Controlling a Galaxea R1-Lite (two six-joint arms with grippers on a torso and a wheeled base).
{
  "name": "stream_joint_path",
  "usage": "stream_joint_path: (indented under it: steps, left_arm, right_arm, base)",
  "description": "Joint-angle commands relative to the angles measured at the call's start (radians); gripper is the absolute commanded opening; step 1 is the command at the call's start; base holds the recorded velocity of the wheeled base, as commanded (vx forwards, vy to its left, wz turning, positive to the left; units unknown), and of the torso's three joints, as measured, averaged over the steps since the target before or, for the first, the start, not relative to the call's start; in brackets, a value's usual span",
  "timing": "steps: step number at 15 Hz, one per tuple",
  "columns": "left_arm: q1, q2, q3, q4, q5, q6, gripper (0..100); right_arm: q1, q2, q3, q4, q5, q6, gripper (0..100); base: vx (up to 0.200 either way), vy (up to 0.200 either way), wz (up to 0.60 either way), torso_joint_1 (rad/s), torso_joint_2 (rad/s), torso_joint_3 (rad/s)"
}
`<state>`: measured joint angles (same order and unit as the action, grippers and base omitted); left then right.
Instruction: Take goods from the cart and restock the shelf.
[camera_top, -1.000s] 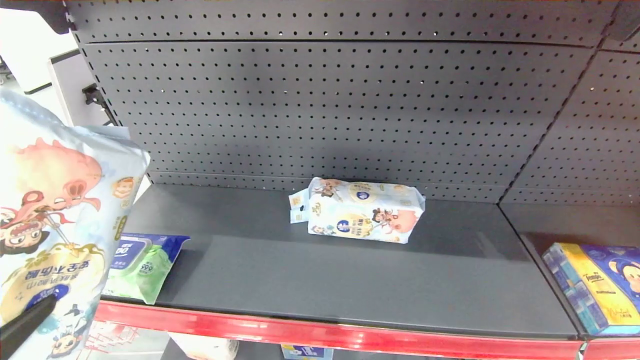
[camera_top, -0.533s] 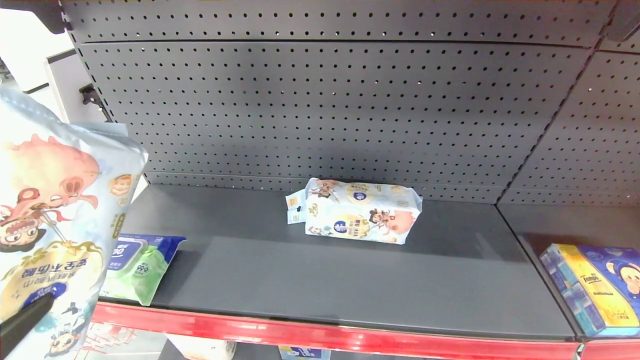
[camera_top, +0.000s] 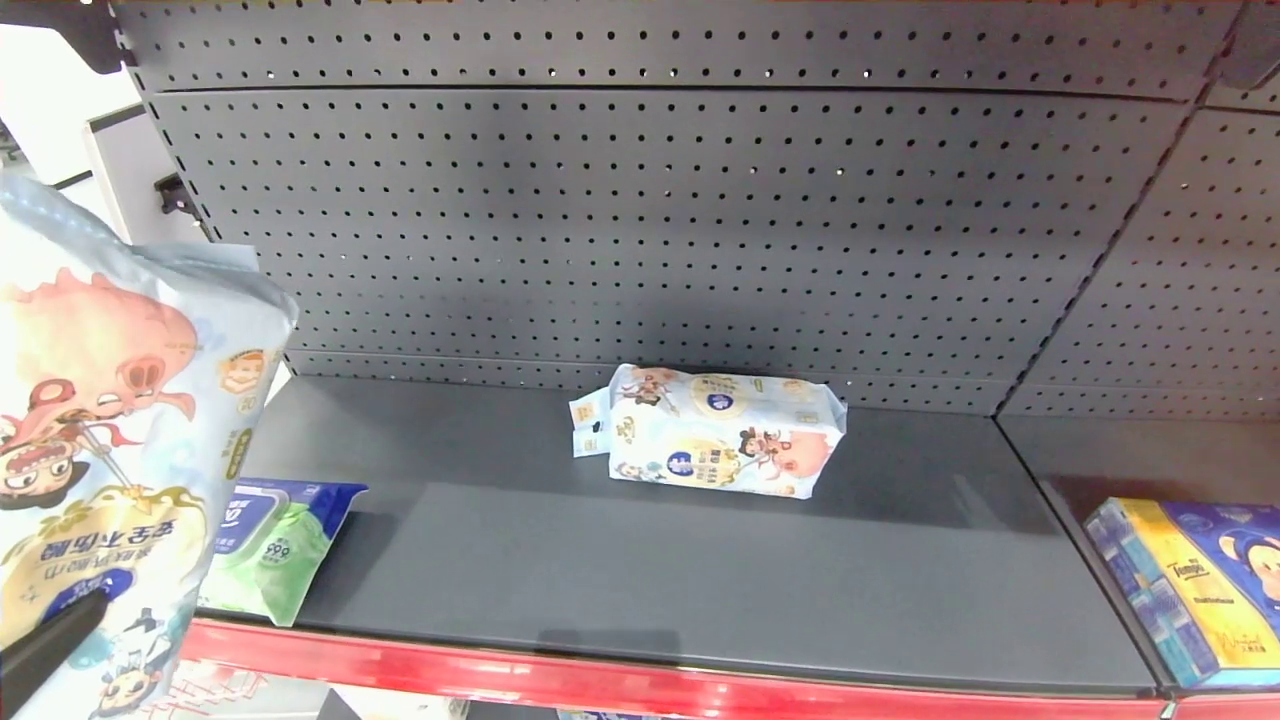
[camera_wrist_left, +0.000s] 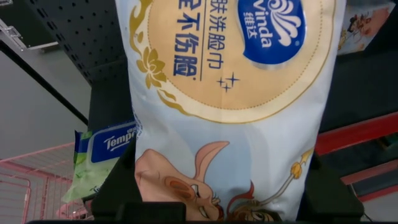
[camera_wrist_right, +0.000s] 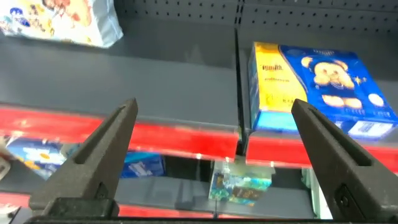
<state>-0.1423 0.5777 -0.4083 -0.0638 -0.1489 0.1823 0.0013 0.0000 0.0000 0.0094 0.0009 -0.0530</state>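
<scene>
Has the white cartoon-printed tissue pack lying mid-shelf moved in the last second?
No. The white cartoon-printed tissue pack keeps its spot near the grey pegboard back wall; the whole picture shifted slightly, so the camera moved.

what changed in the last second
No goods moved; the whole head view shifted a little, so only the camera moved. The left hand still grips the cartoon pack, and the matching pack, green wipes and blue-yellow box lie on the shelf as before.
</scene>
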Motion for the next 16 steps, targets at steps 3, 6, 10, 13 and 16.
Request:
stream_joint_path:
  steps: [3, 6, 10, 13, 16]
  left_arm:
    - [0.0, -0.009, -0.001, 0.001, 0.0, 0.0, 0]
    - [0.001, -0.009, -0.004, 0.001, 0.0, 0.0, 0]
    - [0.001, 0.016, -0.006, 0.001, -0.07, 0.016, 0]
    - [0.0, 0.073, -0.044, -0.001, -0.104, 0.017, 0]
    - [0.001, 0.16, -0.119, -0.001, -0.104, 0.017, 0]
  right_arm:
    - [0.0, 0.002, 0.0, 0.001, 0.002, 0.001, 100]
    - [0.011, 0.04, -0.044, 0.0, 0.048, 0.004, 100]
    - [0.065, 0.733, -0.551, -0.008, 0.114, -0.025, 100]
    - [0.097, 1.003, -0.563, -0.097, 0.205, -0.057, 100]
    - [0.115, 1.295, -0.663, -0.177, 0.418, -0.162, 100]
  base:
    - [0.0, 0.0, 0.0, 0.0, 0.0, 0.0]
    - [0.0, 0.0, 0.0, 0.0, 0.0, 0.0]
    - [0.0, 0.0, 0.0, 0.0, 0.0, 0.0]
    - [0.0, 0.0, 0.0, 0.0, 0.0, 0.0]
    - [0.0, 0.0, 0.0, 0.0, 0.0, 0.0]
